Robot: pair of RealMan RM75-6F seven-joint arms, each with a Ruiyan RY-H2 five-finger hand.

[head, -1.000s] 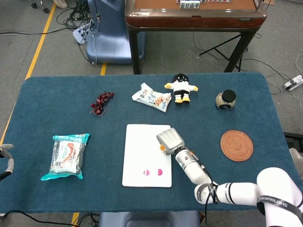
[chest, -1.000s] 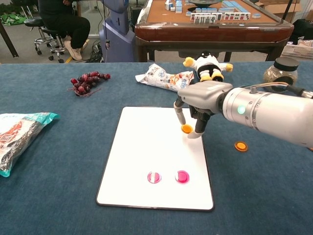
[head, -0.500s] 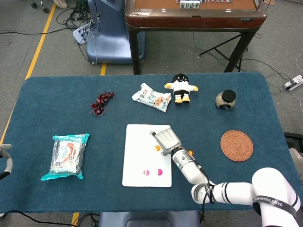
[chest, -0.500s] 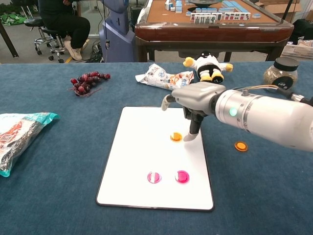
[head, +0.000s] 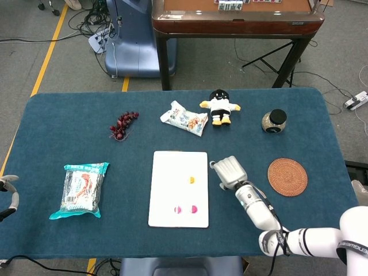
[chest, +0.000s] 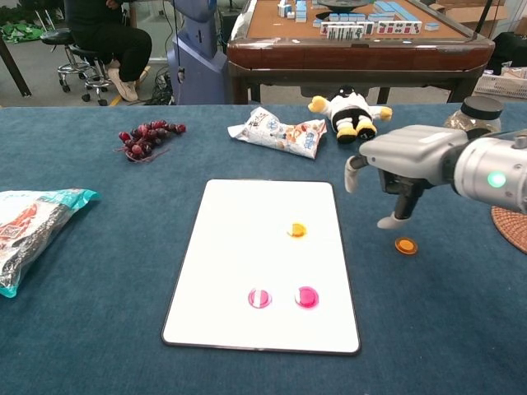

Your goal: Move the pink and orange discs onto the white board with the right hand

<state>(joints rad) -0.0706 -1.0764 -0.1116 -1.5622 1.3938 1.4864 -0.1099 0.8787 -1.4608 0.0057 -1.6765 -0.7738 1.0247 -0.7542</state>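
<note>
- Where the white board (chest: 247, 271) comes nearest the camera, two pink discs (chest: 306, 297) lie on it, an orange disc (chest: 296, 230) further up
- Right hand (chest: 401, 169) hovers empty, fingers spread, over a second orange disc (chest: 405, 245) on the cloth
- Left hand (head: 7, 195) barely shows; it is partly open and empty
</note>
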